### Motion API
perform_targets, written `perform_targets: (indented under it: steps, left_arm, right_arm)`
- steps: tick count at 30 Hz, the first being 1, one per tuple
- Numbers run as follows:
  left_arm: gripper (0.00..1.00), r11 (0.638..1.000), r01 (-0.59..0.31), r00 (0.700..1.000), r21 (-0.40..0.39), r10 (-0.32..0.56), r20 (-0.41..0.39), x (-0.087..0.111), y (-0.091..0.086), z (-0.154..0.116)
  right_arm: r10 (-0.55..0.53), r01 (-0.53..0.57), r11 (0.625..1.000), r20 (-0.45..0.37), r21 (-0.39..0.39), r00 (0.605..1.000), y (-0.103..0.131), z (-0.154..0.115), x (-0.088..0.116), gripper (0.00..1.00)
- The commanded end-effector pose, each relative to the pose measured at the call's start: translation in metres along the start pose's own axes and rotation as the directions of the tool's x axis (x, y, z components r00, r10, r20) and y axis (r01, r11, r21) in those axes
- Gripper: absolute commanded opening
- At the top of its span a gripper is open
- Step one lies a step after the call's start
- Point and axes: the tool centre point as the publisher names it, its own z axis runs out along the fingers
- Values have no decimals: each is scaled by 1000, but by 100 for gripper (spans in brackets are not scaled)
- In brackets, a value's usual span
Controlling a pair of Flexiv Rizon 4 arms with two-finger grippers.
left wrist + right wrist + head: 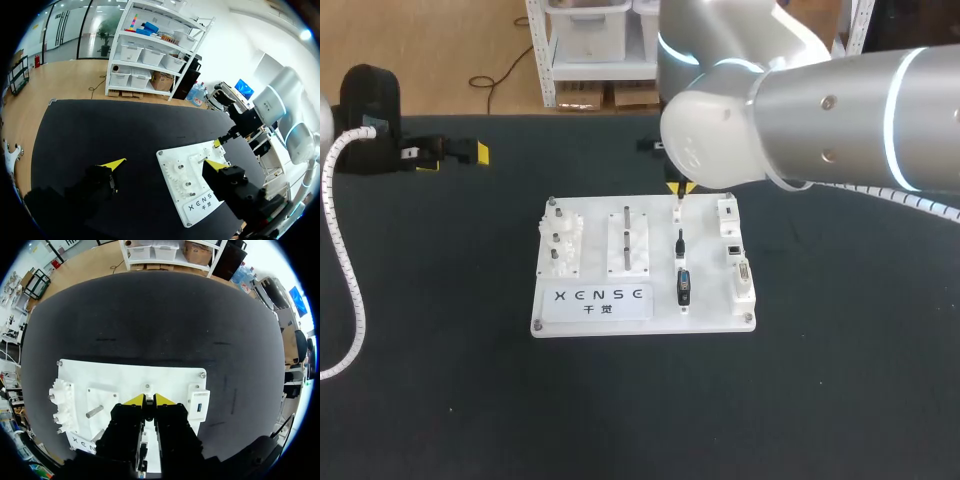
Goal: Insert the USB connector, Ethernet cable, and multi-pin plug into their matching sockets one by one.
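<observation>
A white board [710,300] lies mid-table. Down one column of the board stand an empty holder at the far end, the black Ethernet cable plug [680,243], and the black-and-blue multi-pin plug [684,285]. The sockets [732,248] line the board's right edge. My right gripper [680,188] hangs over the column's far end. In the right wrist view the right gripper [149,400] has its fingers close together on a thin dark USB connector [149,407], with the blue USB socket [198,407] beside it. My left gripper [455,158] rests far left, open and empty [165,164].
The left half of the board carries gear posts [560,240] and a peg block [628,240]. A label plate [597,300] sits at the board's near edge. My left arm's white spiral cable [345,270] runs down the table's left side. Black tabletop [840,380] surrounds the board.
</observation>
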Motion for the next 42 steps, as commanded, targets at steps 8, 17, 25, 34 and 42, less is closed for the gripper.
perform_targets:
  steps: [8, 17, 25, 34, 42]
  left_arm:
    - [100, 1000, 0, 1000, 0, 0, 0, 0, 0, 0]
    - [100, 1000, 0, 1000, 0, 0, 0, 0, 0, 0]
    - [100, 1000, 0, 1000, 0, 0, 0, 0, 0, 0]
    - [100, 1000, 0, 1000, 0, 0, 0, 0, 0, 0]
    - [100, 1000, 0, 1000, 0, 0, 0, 0, 0, 0]
  right_arm:
    - [24, -25, 1000, 27, 1, 999, -33, -11, 13, 0]
    - [47, -47, 999, 21, 24, 999, -57, -11, 19, 0]
    - [58, -58, 998, 14, 40, 998, -66, -7, 22, 0]
    - [62, -62, 997, 12, 48, 998, -71, -4, 21, 0]
    - [59, -59, 997, 2, 59, 998, -71, 1, 23, 0]
